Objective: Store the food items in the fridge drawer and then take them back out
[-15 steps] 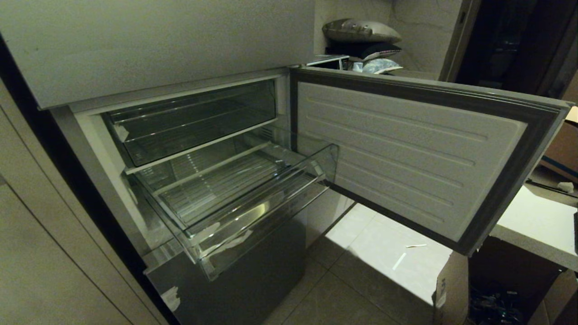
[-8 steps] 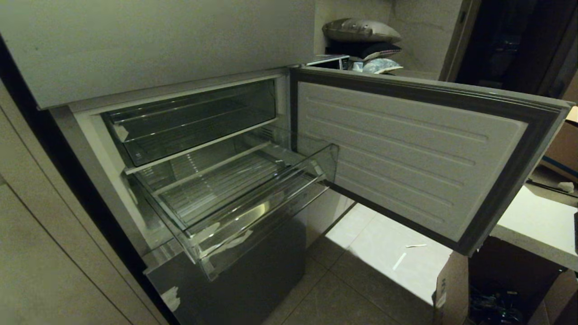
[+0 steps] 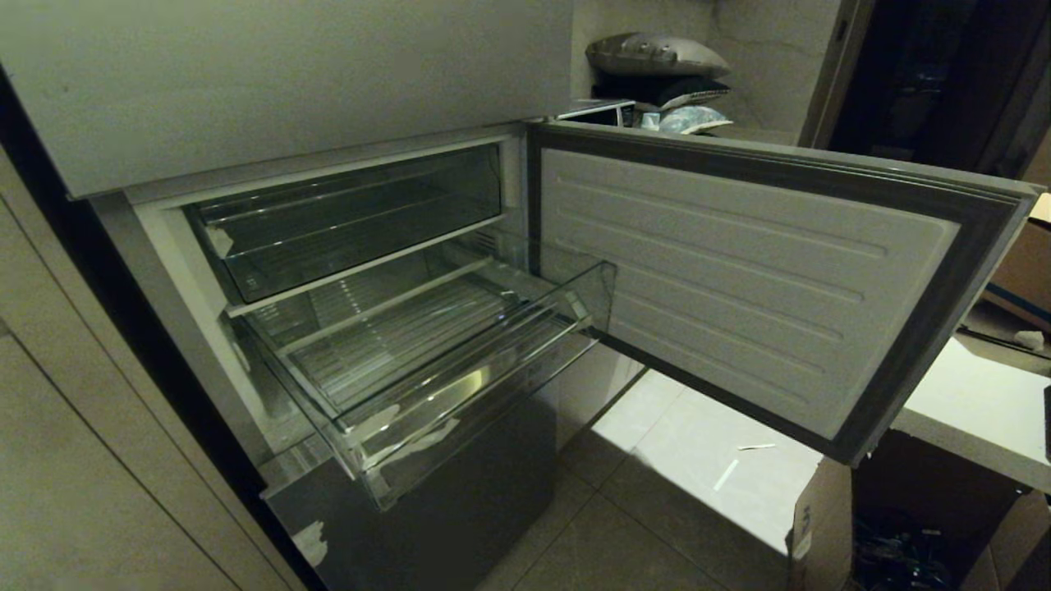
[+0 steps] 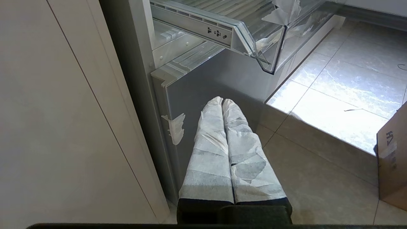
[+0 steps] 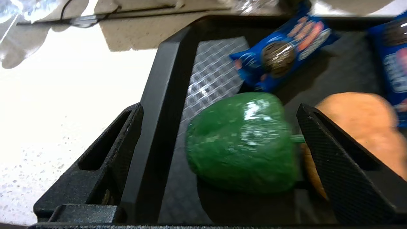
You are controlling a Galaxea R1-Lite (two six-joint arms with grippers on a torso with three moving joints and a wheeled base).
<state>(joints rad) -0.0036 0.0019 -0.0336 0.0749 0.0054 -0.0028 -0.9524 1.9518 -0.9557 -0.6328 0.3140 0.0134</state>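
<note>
Two black fingers of your right hand stand wide around a glossy green bell pepper in a black tray; your left hand is closed below the clear, ribbed fridge drawer.

Three cameras: one high and wide, two riding close behind the pincers.

The head view looks down and forward from above onto the pulled-out fridge drawer. The left wrist view sits low behind the left gripper, facing the fridge's grey lower panel; beyond the fingertips it shares that drawer's front corner. The right wrist view hovers close over a black tray, the right gripper straddling a green pepper.
</note>
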